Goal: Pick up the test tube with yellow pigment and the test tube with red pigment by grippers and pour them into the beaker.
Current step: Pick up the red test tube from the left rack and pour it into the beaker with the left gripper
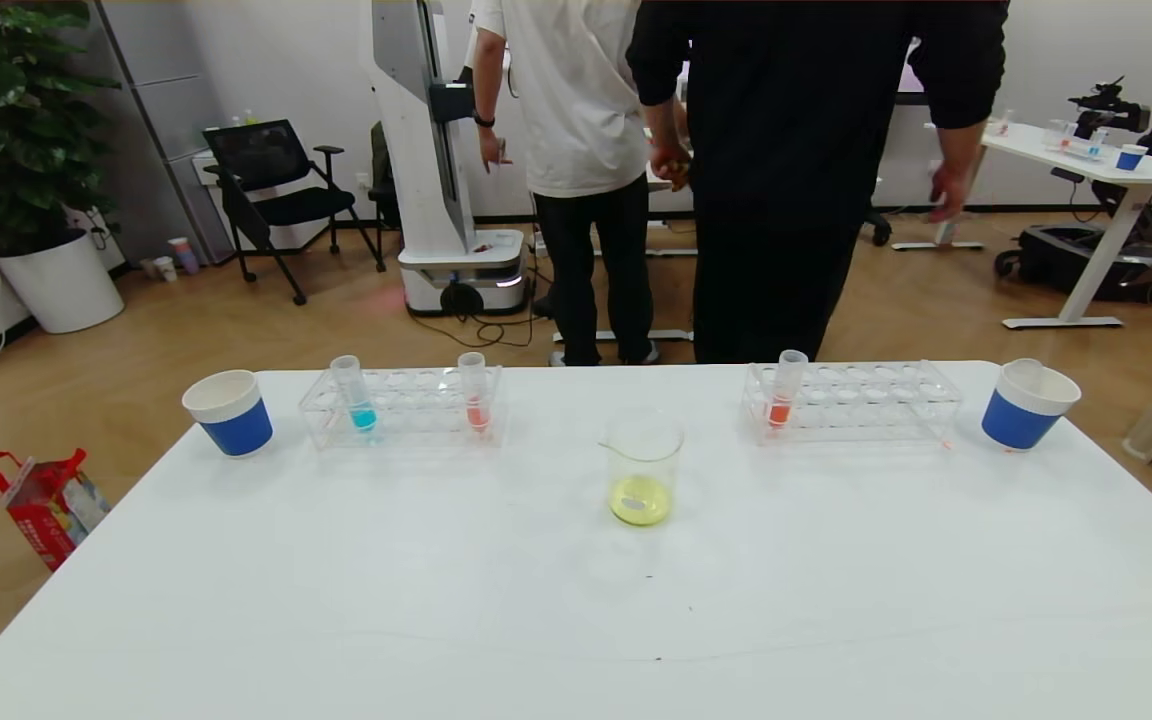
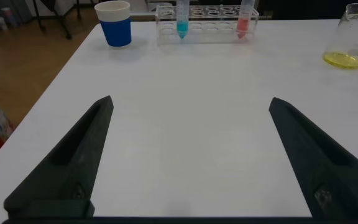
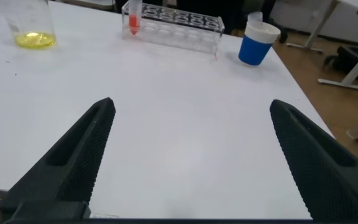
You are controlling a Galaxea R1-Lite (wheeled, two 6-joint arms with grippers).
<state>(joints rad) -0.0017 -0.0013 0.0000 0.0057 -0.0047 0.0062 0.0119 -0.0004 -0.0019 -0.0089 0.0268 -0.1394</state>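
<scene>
The beaker, holding yellow liquid, is located at the centre of the white table. The test tube with red pigment is seated upright in the left rack, upper left of centre. The left gripper and right gripper are spread apart, nothing being held.

Even, bright overhead room light; the white table reads nearly shadowless, with only faint soft shadows beneath the beaker. Head view bows slightly toward its corners. In both wrist views, the near dark fingers at lower frame appear soft-edged.
</scene>
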